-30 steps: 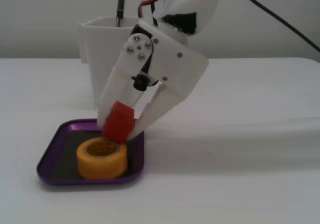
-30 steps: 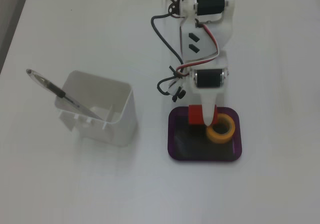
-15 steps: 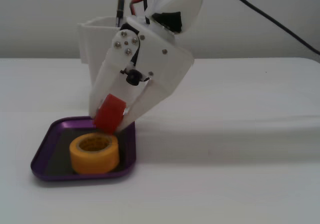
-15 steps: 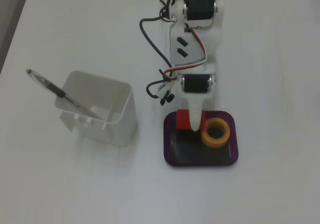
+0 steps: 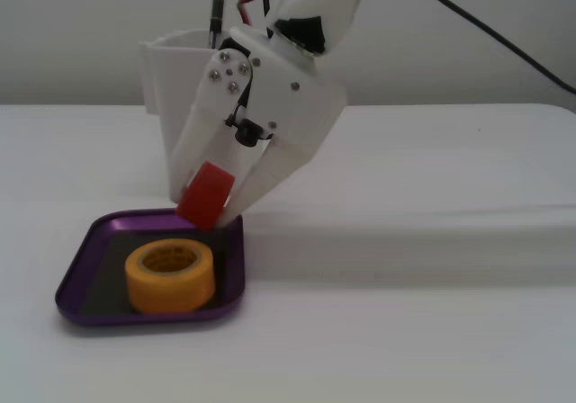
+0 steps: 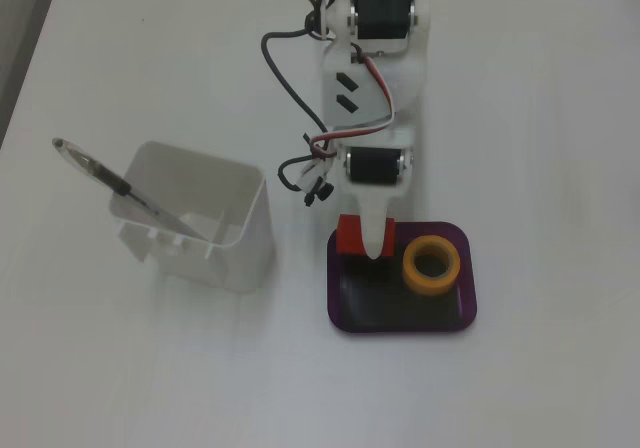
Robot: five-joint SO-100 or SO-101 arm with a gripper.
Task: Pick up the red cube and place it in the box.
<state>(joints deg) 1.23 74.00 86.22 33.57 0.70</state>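
The red cube (image 5: 206, 195) hangs clamped between the pincer (image 5: 209, 216) fingers, above the purple box's (image 5: 76, 274) back rim — not on its floor. A yellow tape roll (image 5: 170, 275) fills the box's middle in one fixed view, leaving bare floor around it — the white cup (image 6: 200, 215) stands close beside on the tabletop (image 6: 540, 168).

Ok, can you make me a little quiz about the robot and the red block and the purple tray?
1. True or false: the red cube lies flat on the box floor.
2. What already sits inside the box? A) yellow tape roll B) pen C) nothing
3. Fill in: the pen stands in the white ____.

Key: 1 false, the gripper holds it above the box's back rim. 2 A. 3 cup.
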